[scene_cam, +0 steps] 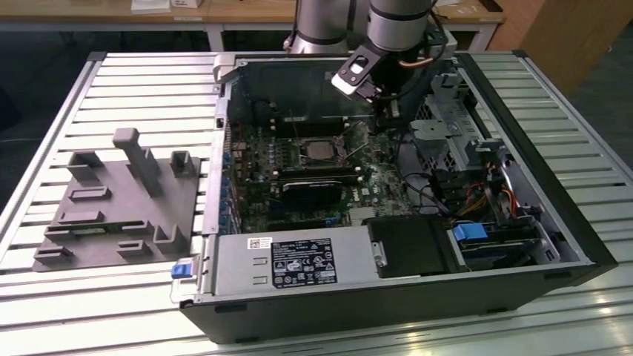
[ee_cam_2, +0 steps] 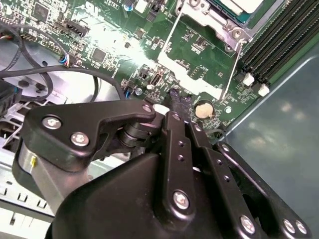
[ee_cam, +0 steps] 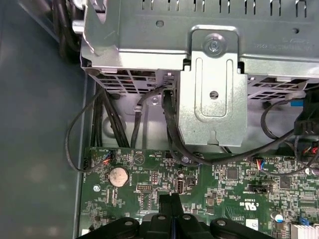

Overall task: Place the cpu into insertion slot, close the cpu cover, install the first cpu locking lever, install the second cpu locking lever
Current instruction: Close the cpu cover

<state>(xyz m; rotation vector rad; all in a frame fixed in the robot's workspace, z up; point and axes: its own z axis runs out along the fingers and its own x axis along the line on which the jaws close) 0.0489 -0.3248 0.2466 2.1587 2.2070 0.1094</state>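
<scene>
At the exterior view's left, a grey fixture sits on the counter. In the case, the cpu lies in the slot, and the cover seems to be down. Whether the levers are latched is unclear. To the right hangs the claw, fingers together and empty.

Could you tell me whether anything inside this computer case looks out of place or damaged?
Nothing looks damaged or spilled. The cpu lies flat and square on the motherboard, the pincer is shut on nothing close over the board, and the cables hang loose but clear of the pincer.
</scene>
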